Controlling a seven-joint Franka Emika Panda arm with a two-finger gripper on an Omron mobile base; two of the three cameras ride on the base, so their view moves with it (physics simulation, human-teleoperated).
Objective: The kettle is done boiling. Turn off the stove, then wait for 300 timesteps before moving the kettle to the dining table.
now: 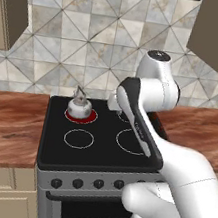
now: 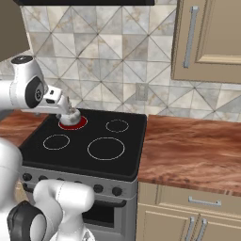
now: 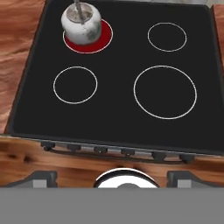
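Kitchen counters of reddish wood flank the stove [image 3: 118,100], and above it the gripper [image 3: 112,177] hangs with jaws spread wide, holding nothing. I'd move left and down to the knob row [image 3: 116,151] along the stove's front edge and pinch the right knob squarely, since the kettle [image 3: 81,24] sits on the glowing red burner [image 3: 103,39] at the back left corner.

Even, flat, rendered light fills all three views, with no clear source and no dark corners. The stove [image 3: 118,113] top stays matte black without glare; the kettle [image 3: 81,24] casts hardly any shadow on its glowing red burner [image 3: 103,41]. Edges look soft and slightly pixelated, with no visible edge distortion.
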